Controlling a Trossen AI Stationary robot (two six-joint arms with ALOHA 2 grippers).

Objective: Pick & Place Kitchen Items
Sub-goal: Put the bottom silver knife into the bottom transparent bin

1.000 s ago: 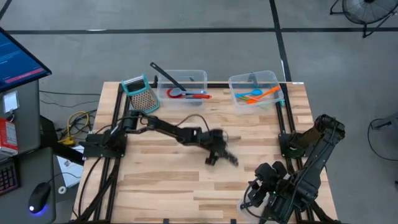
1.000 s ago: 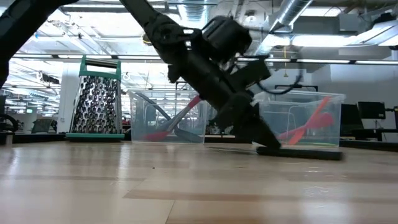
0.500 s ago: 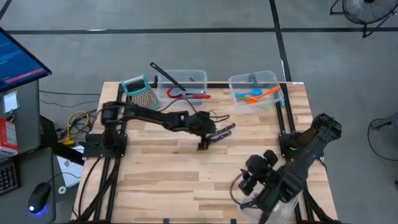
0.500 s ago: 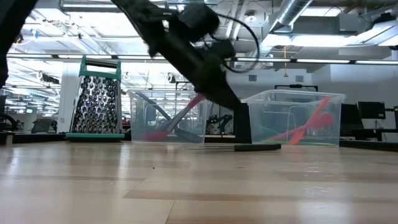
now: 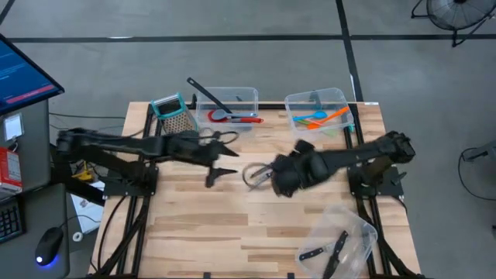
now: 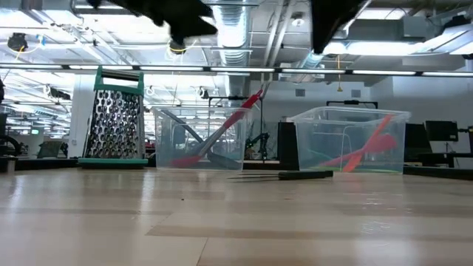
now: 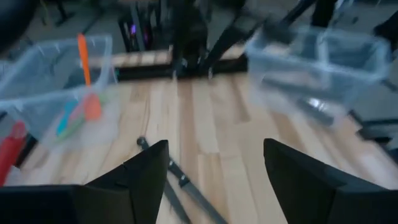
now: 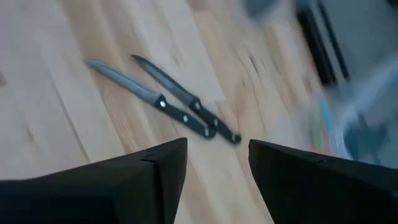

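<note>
Two black-handled steel knives (image 8: 163, 102) lie flat, side by side, on the wooden table near its middle. They also show in the left wrist view (image 7: 186, 190), and one shows in the low view (image 6: 303, 175). My left gripper (image 7: 216, 149) is open and empty, up off the table to the left of the knives (image 5: 220, 164). My right gripper (image 8: 217, 146) is open and empty, above and just right of them (image 5: 263, 174). Neither gripper touches a knife.
At the far edge stand a clear bin (image 5: 246, 97) with a red-headed spatula and a black ladle, a clear bin (image 5: 341, 99) with orange, blue and green utensils, and a teal-framed grater (image 5: 174, 116). A clear bin (image 5: 358, 229) holding knives sits at the near right corner.
My left gripper has drawn a knife across the table toward its far edge, then has gone left and up, to the top edge of the low view; the knife lies on the table. My right arm has swung from the near right corner out to the table's middle.
</note>
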